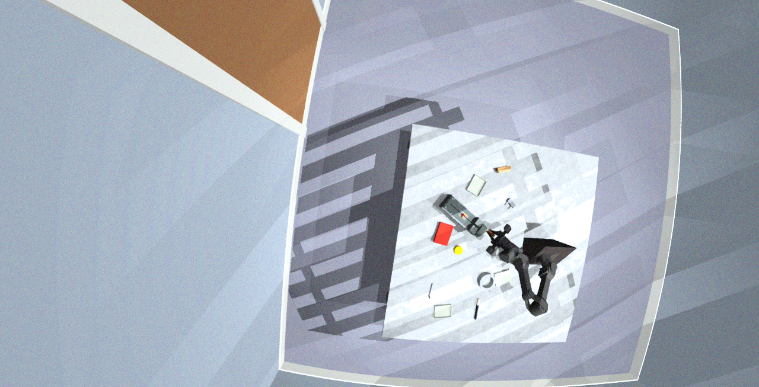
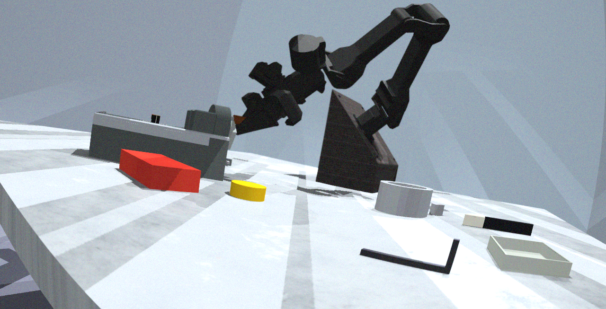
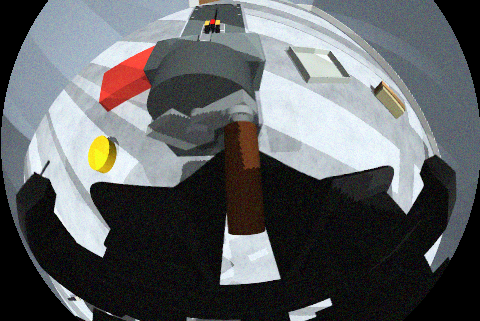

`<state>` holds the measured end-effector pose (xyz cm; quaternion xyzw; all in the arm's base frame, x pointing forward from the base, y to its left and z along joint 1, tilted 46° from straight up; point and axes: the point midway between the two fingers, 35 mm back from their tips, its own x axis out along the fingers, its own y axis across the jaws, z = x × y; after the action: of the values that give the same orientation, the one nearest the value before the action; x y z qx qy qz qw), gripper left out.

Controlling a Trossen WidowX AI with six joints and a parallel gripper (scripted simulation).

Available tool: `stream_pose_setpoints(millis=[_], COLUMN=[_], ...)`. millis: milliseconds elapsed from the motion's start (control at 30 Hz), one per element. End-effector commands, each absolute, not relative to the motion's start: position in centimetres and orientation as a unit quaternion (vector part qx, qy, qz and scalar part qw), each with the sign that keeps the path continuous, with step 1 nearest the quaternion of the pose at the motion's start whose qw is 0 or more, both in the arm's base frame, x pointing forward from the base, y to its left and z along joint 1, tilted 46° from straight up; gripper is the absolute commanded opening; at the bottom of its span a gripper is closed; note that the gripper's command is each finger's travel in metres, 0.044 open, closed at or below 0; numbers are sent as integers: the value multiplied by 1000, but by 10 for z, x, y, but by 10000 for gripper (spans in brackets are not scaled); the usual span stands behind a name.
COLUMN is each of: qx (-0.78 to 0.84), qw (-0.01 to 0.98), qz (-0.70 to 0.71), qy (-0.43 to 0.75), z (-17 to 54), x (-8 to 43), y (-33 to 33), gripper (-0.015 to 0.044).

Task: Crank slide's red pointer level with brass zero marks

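The grey machine (image 1: 456, 210) (image 2: 156, 142) (image 3: 205, 58) stands on the table with a drum at its near end. The crank's brown handle (image 2: 238, 119) (image 3: 243, 176) sticks out from the grey crank arm (image 3: 200, 123). My gripper (image 1: 490, 234) (image 2: 238, 126) (image 3: 238, 156) is shut on the handle, one finger on each side. The slide's red pointer (image 3: 212, 22) shows small on top of the machine in the wrist view, between the two brass marks (image 3: 207, 23) (image 3: 217, 22). It looks close to level with them, but the view is too small to tell exactly.
A red block (image 1: 443, 233) (image 2: 161, 171) (image 3: 127, 78) and a yellow disc (image 1: 458, 249) (image 2: 248, 190) (image 3: 102, 154) lie beside the machine. A pale tray (image 1: 475, 185) (image 3: 320, 65) and an orange-tan block (image 1: 503, 168) (image 3: 390, 100) lie on its other side. A grey ring (image 2: 402, 200) stands near the arm's base.
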<state>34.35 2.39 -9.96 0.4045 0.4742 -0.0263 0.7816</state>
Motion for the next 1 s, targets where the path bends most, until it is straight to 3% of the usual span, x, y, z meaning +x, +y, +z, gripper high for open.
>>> stream_pose_setpoints(millis=[0, 967], qx=[406, 407], qw=[780, 779], qz=[-28, -28], qy=[476, 476], z=[-103, -116], x=[342, 339], y=[25, 33], gripper=[0, 0])
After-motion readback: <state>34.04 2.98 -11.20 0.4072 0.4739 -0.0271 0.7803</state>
